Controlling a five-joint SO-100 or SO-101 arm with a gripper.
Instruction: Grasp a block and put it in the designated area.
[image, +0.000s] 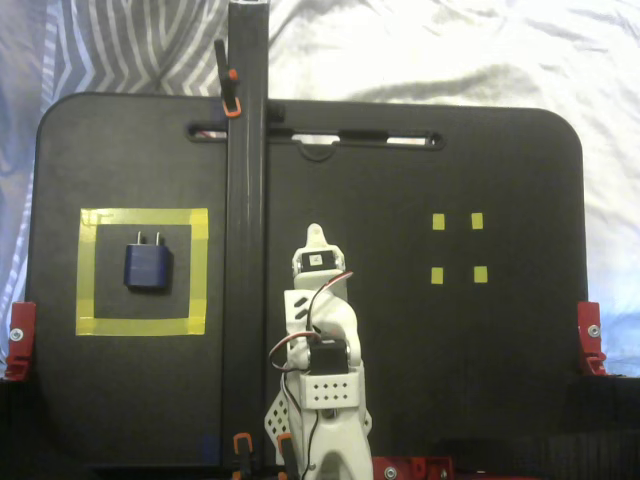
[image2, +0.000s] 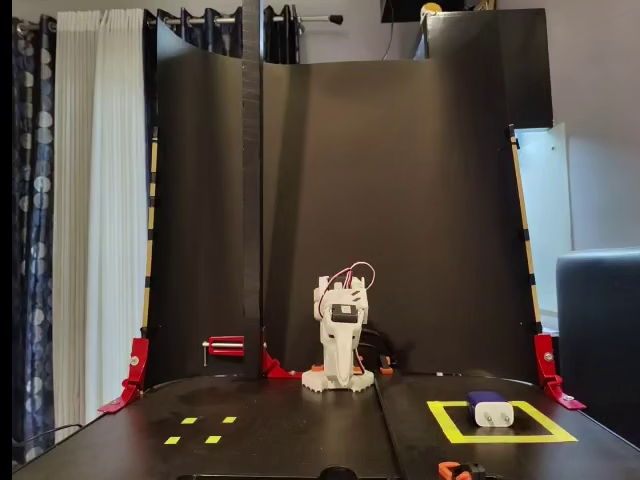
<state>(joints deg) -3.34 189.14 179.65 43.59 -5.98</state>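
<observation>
The navy-blue block (image: 147, 266) lies flat inside the designated area (image: 142, 217), a square of wide yellow tape at the board's left in a fixed view from above. From the front, the block (image2: 489, 408) shows its light end inside the yellow square (image2: 450, 425) at the right. My white arm is folded over its base in the middle. Its gripper (image: 316, 236) points away from the base, well apart from the block, fingers together and holding nothing. In the front view the gripper (image2: 339, 368) hangs low over the base.
Four tiny yellow tape squares (image: 438, 222) mark the board's other side, low left (image2: 189, 421) from the front. A long black bar lies between the arm and the yellow square. Red clamps (image: 18, 340) (image: 591, 335) hold the board's edges. A black backdrop (image2: 400, 200) rises behind.
</observation>
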